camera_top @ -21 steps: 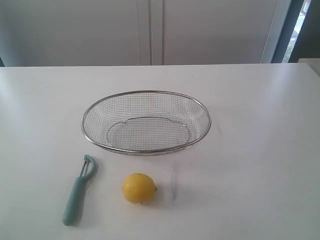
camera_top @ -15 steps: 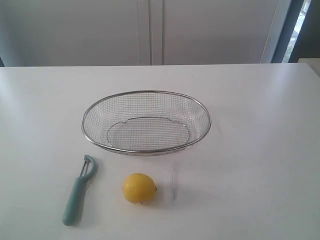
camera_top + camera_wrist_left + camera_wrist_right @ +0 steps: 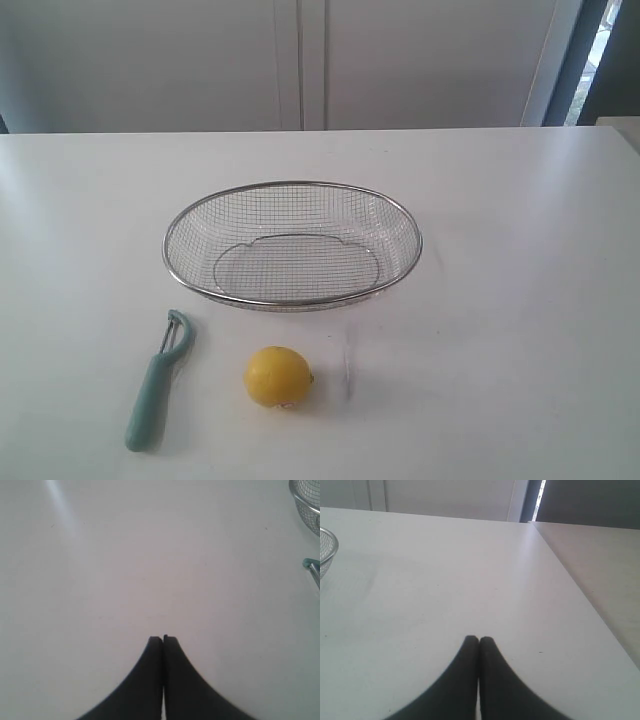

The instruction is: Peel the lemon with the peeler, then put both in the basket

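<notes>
Silver wire mesh fills the middle of my exterior view: the basket (image 3: pixel 292 245) sits on the white table (image 3: pixel 520 300) with nothing in it. Nearer the camera and apart from its rim, the lemon (image 3: pixel 279 377) rests on the table, its nub turned toward the right. The peeler (image 3: pixel 158 381) lies just left of the lemon, not touching it, its long axis running roughly front to back with a slight slant, blade head toward the basket and teal handle toward the near edge. Neither arm shows in this view, so nothing of the task looks begun.

From the left wrist view, I see the left gripper (image 3: pixel 163 639) with its jaws pressed together on nothing, above bare table. At the frame's edge a sliver of the peeler's head (image 3: pixel 313 570) and a piece of basket rim (image 3: pixel 304 497) peek in, so the peeler lies off to one side of this pincer. I judge the left arm the nearer one for it, and I would line the jaws across the handle.

From the right wrist view, the right gripper (image 3: pixel 479 640) is likewise closed and empty over open table. Only an arc of the basket (image 3: pixel 329 542) shows; the lemon is out of frame.
</notes>
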### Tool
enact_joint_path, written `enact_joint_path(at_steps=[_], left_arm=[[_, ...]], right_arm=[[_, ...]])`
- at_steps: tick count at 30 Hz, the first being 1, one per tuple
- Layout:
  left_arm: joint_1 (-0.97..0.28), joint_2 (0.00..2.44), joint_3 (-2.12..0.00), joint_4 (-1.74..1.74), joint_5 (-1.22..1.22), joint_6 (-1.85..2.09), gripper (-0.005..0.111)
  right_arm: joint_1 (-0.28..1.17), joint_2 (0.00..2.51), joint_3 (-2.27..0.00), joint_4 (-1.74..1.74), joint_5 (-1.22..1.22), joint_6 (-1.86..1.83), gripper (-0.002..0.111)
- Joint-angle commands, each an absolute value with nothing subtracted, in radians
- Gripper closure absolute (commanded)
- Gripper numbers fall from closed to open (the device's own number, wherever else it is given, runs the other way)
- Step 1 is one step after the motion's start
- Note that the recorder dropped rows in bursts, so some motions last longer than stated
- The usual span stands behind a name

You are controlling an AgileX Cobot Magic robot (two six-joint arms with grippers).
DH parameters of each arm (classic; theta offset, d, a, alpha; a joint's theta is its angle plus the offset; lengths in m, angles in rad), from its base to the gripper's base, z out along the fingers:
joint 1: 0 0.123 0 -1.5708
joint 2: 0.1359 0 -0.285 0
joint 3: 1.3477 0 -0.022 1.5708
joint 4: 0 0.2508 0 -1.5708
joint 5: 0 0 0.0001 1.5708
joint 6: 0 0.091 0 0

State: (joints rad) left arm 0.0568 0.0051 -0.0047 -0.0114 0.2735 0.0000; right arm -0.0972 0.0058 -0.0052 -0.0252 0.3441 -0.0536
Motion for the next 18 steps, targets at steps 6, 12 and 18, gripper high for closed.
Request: enact_joint_path(at_steps=[6,12,18], left_arm=[[0.058,0.0,0.0,-0.015,0.269,0.0,0.107],[0.058,0.0,0.0,-0.015,0.269,0.0,0.107],[0.058,0.0,0.0,-0.015,0.269,0.0,0.107]], right_arm=[[-0.101,0.0,0.0,-0.03,0.333,-0.049,0.108],[-0.101,0.0,0.0,-0.03,0.182,-0.049,0.108],[-0.101,0.0,0.0,-0.03,0.009,-0.049,0.108]])
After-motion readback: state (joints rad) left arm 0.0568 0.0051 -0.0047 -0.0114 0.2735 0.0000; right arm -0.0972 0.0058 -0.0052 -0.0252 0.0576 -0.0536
